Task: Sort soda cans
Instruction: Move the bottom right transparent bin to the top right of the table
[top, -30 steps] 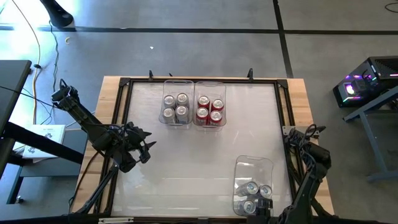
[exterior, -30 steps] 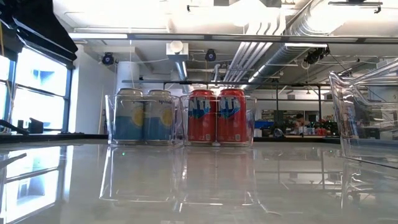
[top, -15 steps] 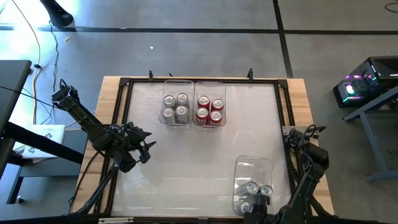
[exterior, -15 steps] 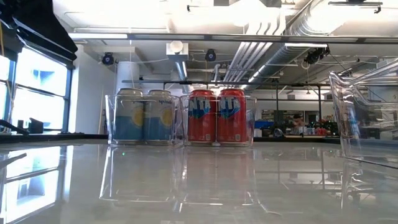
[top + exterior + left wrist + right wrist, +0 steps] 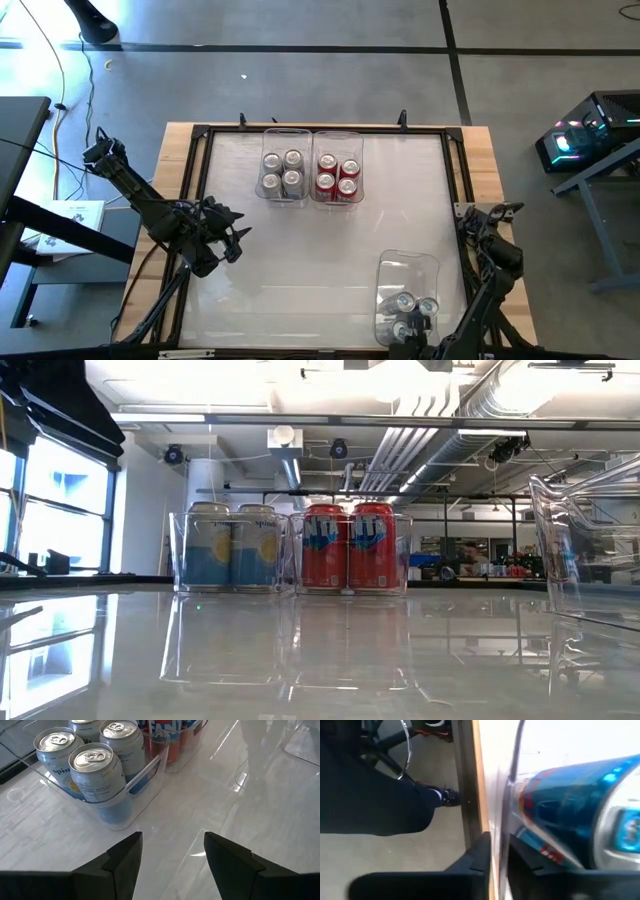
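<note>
The remaining blue soda cans [image 5: 408,312] lie in the near bin [image 5: 406,268] on the desk (smooth, slippery metal). My left jaws gape empty; right jaws are closing on that bin's wall.

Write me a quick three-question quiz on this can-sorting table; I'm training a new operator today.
1. True or false: the left gripper holds a can.
2. How many red metal soda cans stand in their clear plastic bin?
3. The clear bin standing alone holds: A red cans; B blue metal cans; C nothing.
Key: 1 false, its fingers are apart and empty; 2 four; 3 B.
</note>
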Available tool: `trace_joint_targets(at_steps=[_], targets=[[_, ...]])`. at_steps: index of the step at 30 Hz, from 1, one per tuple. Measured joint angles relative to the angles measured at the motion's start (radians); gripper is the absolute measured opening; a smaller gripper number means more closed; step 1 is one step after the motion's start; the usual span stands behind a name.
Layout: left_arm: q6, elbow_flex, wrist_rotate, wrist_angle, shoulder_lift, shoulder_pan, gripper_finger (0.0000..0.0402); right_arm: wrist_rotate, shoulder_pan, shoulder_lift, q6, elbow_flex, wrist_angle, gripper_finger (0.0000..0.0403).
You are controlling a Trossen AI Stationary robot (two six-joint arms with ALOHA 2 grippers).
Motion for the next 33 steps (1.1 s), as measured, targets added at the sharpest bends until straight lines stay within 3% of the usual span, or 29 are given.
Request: trace_joint_targets(at_steps=[3,18,33], targets=[[0.000,0.000,0.000,0.000,0.000,0.000,0.0208,0.013,0.000,0.000,-0.009,0.000,-0.025,0.0006],[0.019,0.000,0.000,0.001,0.000,0.000,0.0208,0.091,-0.057,0.005,-0.216,-0.002,-0.213,0.0001],[0.046,0.000,0.000,0.006,0.000,0.000,0.0208,0.084,-0.134,0.005,-0.273,-0.004,-0.279,0.0000]])
